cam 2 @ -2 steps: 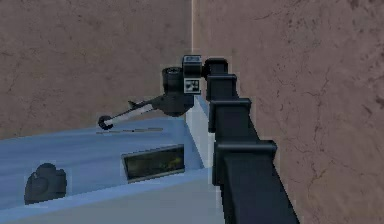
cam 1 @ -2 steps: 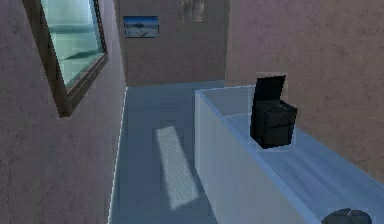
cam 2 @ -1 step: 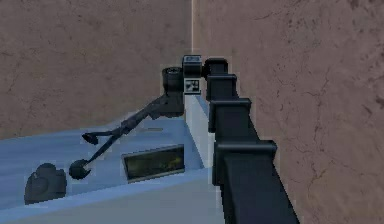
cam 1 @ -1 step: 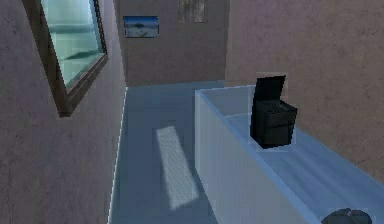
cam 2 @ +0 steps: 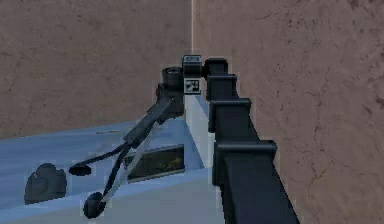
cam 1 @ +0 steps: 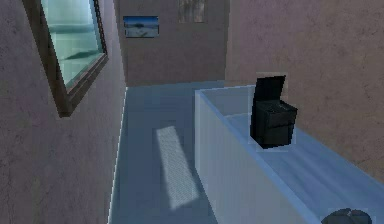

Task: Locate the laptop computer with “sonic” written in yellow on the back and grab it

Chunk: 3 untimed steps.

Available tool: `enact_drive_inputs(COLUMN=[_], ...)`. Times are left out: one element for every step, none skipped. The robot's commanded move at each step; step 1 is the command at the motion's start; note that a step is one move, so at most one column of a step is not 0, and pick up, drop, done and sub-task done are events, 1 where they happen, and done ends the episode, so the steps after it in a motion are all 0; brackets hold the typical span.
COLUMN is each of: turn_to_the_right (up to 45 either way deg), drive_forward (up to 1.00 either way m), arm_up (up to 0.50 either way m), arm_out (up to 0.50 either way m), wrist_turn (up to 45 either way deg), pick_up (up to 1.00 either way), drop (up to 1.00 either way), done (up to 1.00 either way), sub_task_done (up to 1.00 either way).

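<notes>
Box [cam 1: 272, 112], black, lid raised, sits on pale counter [cam 1: 300, 178]; whether the gripper [cam 2: 88, 188] holds anything is unclear.

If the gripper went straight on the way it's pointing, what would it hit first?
Likely the dark blob on the blue tabletop, just past the gripper toward the arm side view's lower left. Depth is unclear, so it could miss and meet the tabletop.

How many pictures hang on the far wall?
2: a small blue rectangular picture, and right of it a brownish rectangular picture cut by the top edge; more may be hidden.
</notes>
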Motion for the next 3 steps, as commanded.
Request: enact_drive_inputs(turn_to_the_right=[0.0,-45.0,-45.0], drive_forward=[0.0,0.0,0.0], arm_up=[0.0,0.0,0.0], arm_out=[-0.26,0.0,0.0], wrist_turn=[0.0,0.0,0.0], pick_up=[0.0,0.0,0.0], drop=[0.0,0.0,0.0], done=[0.0,0.0,0.0], sub_task_done=[0.0,0.0,0.0])
